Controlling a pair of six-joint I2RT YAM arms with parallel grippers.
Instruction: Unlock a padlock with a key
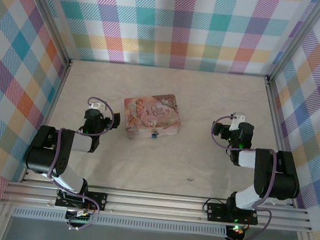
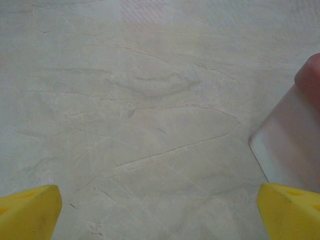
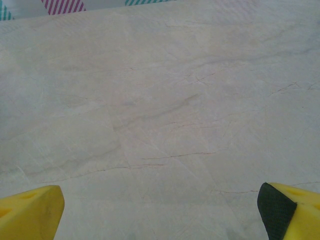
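Padlock [image 1: 154,134] at tin [image 1: 152,114] front; left pincer [image 2: 160,207], right pincer [image 3: 160,207] spread wide, empty.

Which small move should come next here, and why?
Probably shift the left gripper slightly to its right, toward the pink tin: the padlock sits at the tin's near edge, the left gripper is open and empty, and the tin lies just to its right. The right gripper is also open, farther away.
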